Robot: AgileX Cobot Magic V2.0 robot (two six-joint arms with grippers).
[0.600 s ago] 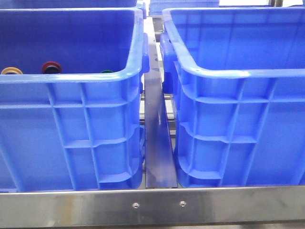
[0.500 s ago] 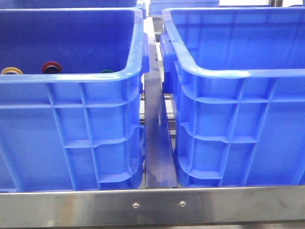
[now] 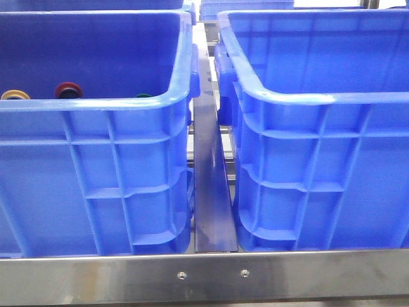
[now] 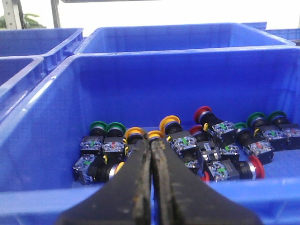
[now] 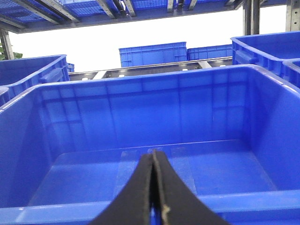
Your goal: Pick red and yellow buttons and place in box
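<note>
Steel surface (image 3: 204, 275) carrying two blue crates; buttons fill the left crate (image 4: 28, 140), and the box (image 5: 262, 140) is empty. Left tool (image 4: 152, 140) and right tool (image 5: 153, 157) clenched, grasping nothing. Judged step: pre-grasp; next, open left tool over a red button (image 4: 202, 112).

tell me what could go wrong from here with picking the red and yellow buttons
The buttons lie jumbled and touching in the left crate: a yellow button sits right by green buttons, so the shut left gripper could catch a wrong one or two at once.

A red button is mounted on a switch block, so a grip on the domed cap may slip.

The crate walls are deep, so the arm could clip the rim.
</note>
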